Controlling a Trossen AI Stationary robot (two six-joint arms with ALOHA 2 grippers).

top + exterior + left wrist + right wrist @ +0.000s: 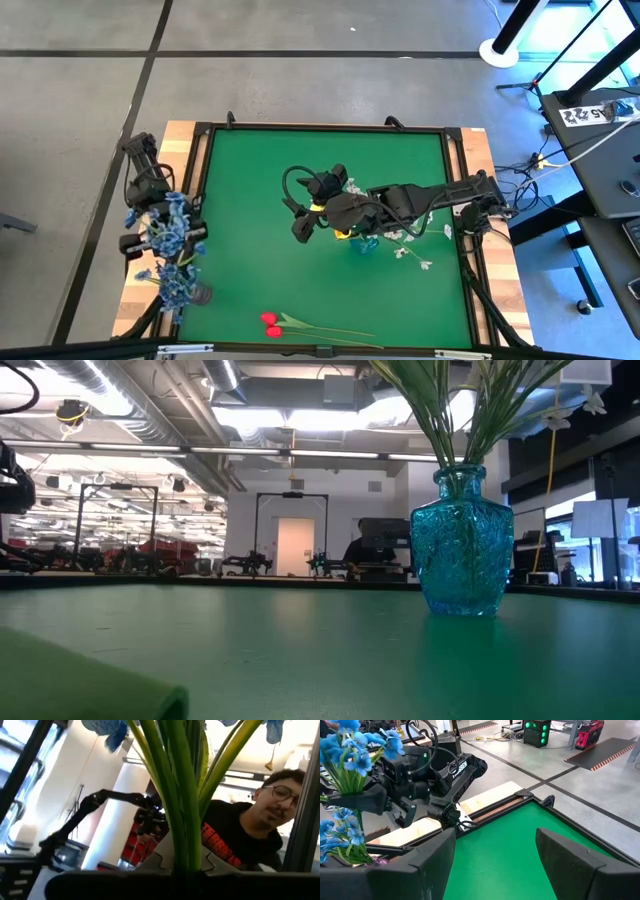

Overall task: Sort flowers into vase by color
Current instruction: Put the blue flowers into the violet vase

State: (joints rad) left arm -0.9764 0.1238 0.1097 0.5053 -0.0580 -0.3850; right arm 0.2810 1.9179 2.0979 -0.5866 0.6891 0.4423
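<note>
At the far left edge of the green surface (260, 230), over its wooden border, the left gripper (172, 240) has its jaws clenched on the green stems of the blue flowers (170, 235), a bunch whose blossoms spread above and below the grip in the high view. From the left wrist view the stems (172, 795) rise straight up out of the closed jaws, with a few blue petals at the top and a person in a dark shirt with red lettering (240, 845) in the room behind. Just below that bunch in the high view sits a small dark round thing (200, 294) at the surface's left border; what it is cannot be told. Along the near edge lie the red tulips (272, 325), two heads side by side with their long stems trailing to the right, flat on the green. Near the middle the right gripper (305, 222) hangs over bare green, its jaws released and holding nothing; the right wrist view shows the two fingers (427, 862) spread wide with green between them. Just to the right, under the right arm, stands the blue glass vase (462, 545), upright, holding green stems, with a yellow flower head (342, 233) beside it and the white blossoms (415, 250) spraying out to its right.
</note>
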